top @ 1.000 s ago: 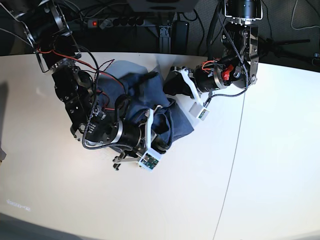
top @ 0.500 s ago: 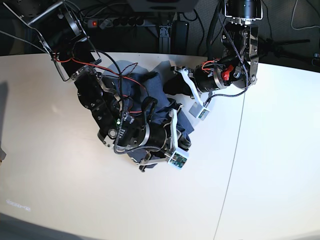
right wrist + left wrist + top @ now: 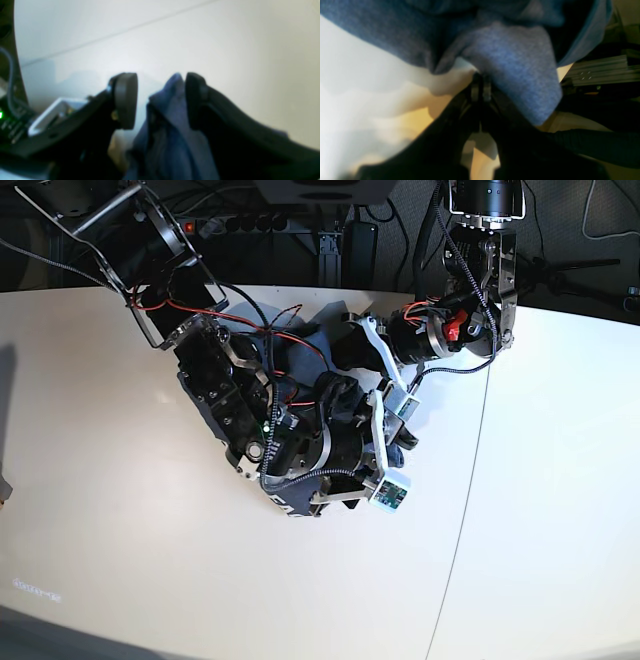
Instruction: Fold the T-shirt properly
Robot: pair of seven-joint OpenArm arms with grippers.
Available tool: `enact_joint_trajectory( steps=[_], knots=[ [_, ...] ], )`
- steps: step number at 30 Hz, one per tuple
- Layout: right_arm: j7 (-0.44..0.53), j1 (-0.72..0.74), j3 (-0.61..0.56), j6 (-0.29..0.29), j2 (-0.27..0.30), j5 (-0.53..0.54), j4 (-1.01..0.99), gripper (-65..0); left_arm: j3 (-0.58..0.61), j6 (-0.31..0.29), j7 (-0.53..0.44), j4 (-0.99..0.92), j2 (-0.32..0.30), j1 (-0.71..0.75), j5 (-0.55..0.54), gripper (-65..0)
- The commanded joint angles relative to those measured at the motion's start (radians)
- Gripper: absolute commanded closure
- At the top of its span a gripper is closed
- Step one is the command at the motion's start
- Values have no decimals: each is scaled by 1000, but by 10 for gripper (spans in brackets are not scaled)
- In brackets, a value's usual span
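I saw the soft blue-grey cotton T-shirt (image 3: 300, 355) bunched on the white table (image 3: 100, 480). My right gripper (image 3: 161, 100) stood spread, cloth between its pads, touching one. My left gripper (image 3: 480, 86) pinched a fold tight.

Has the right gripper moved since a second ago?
Yes. In the base view the right gripper has swept across the T-shirt, nearer the table seam; its jaws now stand apart.
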Motion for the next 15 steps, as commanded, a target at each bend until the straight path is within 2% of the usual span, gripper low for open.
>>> enact_joint_trajectory(
  steps=[1,3,4,8,11,15],
  knots=[
    [-16,27,5,59,-9,57,47,-314,0,-27,2,14,0,-4,-13,0],
    [-109,24,11,59,-6,105,100,-314,0,-27,2,14,0,-3,-13,0],
    [-126,21,16,60,3,116,127,-314,0,-27,2,14,0,-4,-13,0],
    [-130,-16,28,60,88,126,191,-314,0,-27,24,14,-1,-3,-13,0],
    [-151,-61,28,60,160,123,240,-314,0,-27,30,14,-27,-3,-14,0],
    [-140,-127,28,60,268,37,307,-314,0,-27,23,14,-75,-3,-37,0]
  ],
)
